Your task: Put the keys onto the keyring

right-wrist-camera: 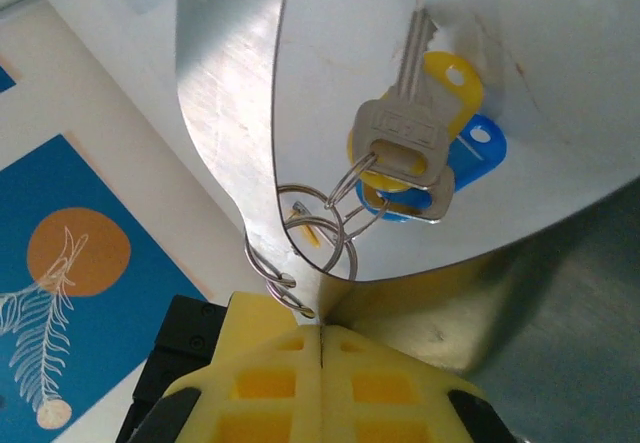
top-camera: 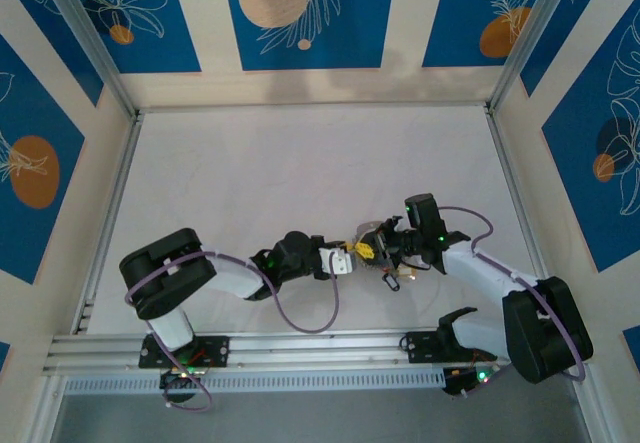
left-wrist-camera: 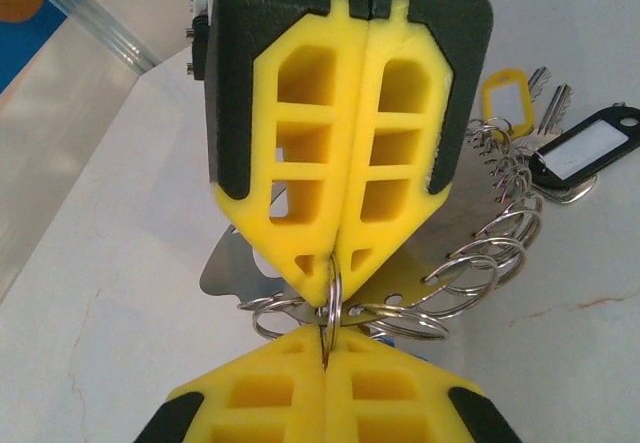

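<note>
Yellow latticed fingers [left-wrist-camera: 260, 393] of the left gripper [left-wrist-camera: 325, 341] pinch the wiry steel keyring [left-wrist-camera: 330, 308]; right gripper [left-wrist-camera: 335, 278] clamps it too, tip-to-tip above the table [top-camera: 300, 163]. Silver keys [right-wrist-camera: 400, 133], yellow and blue plastic tags [right-wrist-camera: 470, 148], dangle from it.

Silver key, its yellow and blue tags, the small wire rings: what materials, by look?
By look: silver key is metal, perhaps plated brass or steel, satin sheen with stamped lettering. The yellow tag and blue tag are glossy moulded plastic in saturated colour. The small wire rings are probably bright steel wire: coiled, with mirror glints.
</note>
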Available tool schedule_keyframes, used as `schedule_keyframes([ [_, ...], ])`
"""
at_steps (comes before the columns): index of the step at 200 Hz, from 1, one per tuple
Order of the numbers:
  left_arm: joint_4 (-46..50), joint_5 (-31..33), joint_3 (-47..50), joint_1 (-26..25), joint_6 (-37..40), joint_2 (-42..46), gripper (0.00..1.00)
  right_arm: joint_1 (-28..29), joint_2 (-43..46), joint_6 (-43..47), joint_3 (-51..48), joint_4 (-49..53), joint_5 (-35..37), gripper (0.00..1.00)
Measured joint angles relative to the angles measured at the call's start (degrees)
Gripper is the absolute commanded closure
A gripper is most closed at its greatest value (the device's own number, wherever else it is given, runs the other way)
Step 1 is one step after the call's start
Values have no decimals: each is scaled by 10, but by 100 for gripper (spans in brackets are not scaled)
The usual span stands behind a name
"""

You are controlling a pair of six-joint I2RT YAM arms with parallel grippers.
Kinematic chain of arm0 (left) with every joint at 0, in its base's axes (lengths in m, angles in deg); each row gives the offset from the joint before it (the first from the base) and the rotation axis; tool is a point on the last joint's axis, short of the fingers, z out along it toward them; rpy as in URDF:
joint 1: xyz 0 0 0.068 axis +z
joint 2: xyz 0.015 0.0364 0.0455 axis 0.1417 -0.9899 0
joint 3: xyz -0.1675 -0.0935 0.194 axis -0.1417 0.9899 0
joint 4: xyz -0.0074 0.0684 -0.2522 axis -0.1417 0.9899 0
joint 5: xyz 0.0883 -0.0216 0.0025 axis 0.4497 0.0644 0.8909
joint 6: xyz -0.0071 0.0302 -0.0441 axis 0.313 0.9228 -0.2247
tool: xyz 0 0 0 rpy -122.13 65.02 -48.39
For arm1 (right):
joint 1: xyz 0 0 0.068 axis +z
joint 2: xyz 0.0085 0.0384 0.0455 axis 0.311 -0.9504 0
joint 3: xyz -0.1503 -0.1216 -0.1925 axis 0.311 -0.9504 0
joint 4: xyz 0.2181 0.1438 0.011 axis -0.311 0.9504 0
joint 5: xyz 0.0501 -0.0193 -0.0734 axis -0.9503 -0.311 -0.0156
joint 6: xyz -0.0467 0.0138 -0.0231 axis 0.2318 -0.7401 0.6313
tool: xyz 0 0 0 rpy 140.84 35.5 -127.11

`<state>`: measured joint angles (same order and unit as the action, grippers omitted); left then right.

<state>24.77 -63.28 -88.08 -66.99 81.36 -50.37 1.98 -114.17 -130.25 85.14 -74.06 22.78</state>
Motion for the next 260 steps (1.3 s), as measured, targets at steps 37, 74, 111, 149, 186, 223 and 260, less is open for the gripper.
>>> schedule_keyframes([
  [37, 18, -15, -5, -1, 7, 5, 70, -1, 7, -38, -24, -30, -4, 100],
  [74, 30, -19, -14, -1, 7, 5, 77, -4, 9, -66, -36, -47, -4, 100],
  [111, 31, -15, -19, -1, 16, 5, 80, -6, 9, -85, -41, -69, -2, 100],
  [149, 31, -5, -20, -3, 20, 4, 96, -6, 9, -109, -50, -97, 0, 100],
  [186, 31, 43, -23, -13, 32, 3, 100, -9, 9, -120, -54, -108, 4, 89],
  [223, 76, 71, -40, -15, 30, 13, 100, -31, 58, -35, -33, -11, 25, 64],
  [260, 164, 72, -68, 2, 8, 64, 100, -86, 117, 110, -16, 47, 56, 71],
])
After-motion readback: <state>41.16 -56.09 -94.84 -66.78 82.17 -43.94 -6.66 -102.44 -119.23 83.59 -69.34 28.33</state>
